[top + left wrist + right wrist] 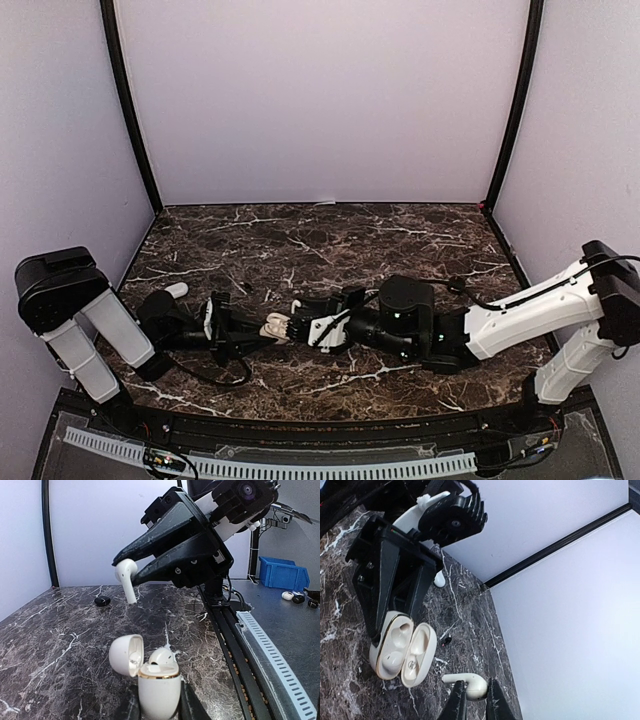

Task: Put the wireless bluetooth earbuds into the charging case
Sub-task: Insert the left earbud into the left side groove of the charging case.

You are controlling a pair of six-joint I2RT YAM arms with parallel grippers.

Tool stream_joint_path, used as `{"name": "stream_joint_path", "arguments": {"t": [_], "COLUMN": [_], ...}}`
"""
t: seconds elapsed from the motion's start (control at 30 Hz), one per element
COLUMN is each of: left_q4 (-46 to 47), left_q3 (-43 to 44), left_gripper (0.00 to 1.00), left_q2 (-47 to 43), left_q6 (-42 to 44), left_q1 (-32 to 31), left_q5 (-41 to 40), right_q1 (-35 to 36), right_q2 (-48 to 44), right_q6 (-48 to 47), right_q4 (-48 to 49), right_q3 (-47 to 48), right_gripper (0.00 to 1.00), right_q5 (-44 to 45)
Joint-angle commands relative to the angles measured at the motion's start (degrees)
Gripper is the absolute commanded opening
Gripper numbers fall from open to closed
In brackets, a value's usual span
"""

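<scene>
— Right tool point(474, 696) first: what does it carry?

— It is clamped on one white earbud point(125, 575). The fingertips pinch the rounded head, and the short stem sticks out free.

— And the left tool point(160, 707)?

— That one is closed on the charging case point(159, 687), gripping its lower body from both sides. The case stands upright in the left wrist view, with its lid point(122, 655) swung open to one side.

— Where does the earbud sit relative to the case?

— It hangs above the open mouth and apart from it, a little toward the lid side. Its stem points down toward the bench point(60, 630). Earbud and case do not touch.

— Is anything in the case?

— A rounded white shape point(161, 656) shows in the opening. It is a seated earbud.

— What else lies on the bench?

— A small black item point(102, 600) rests on the marble, well beyond the two tools. A small white piece point(176, 290) lies just beside the left arm. From above, both arms reach low and meet over the near half of the bench.
</scene>
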Motion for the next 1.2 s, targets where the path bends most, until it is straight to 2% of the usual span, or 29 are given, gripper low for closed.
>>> {"name": "stream_joint_path", "arguments": {"t": [0.0,0.13,0.27,0.37,0.6,0.83,1.17], "left_q4": [12.48,12.47,12.49,12.52,12.5,12.46,12.45], "left_q3": [1.11,1.29,2.25,3.8,6.91,7.4,6.82], "left_gripper": [0.0,0.0,0.0,0.0,0.0,0.0,0.0], "left_q2": [-0.28,-0.71,-1.56,-1.47,-0.84,-0.35,0.69], "left_q6": [-0.68,-2.03,-6.79,-9.17,-11.4,-9.53,-7.49], "left_q1": [0.32,0.3,0.24,0.24,0.11,-0.15,-0.5], "left_q5": [2.08,0.92,-7.05,-9.39,-10.21,-10.09,-11.31], "right_q1": [2.28,3.99,4.57,4.68,5.06,5.15,5.11], "right_q2": [2.23,2.82,2.87,2.6,5.21,8.92,11.25], "right_q6": [-1.4,-1.29,0.69,1.72,2.06,0.0,-1.24], "right_q4": [10.81,15.1,15.75,16.71,18.87,18.8,16.96], "right_q3": [0.25,0.0,-0.21,-0.39,1.06,4.52,7.28], "right_gripper": [0.06,0.05,0.04,0.04,0.04,0.04,0.04], "right_q5": [4.21,6.71,8.18,9.87,13.89,18.46,18.69]}}
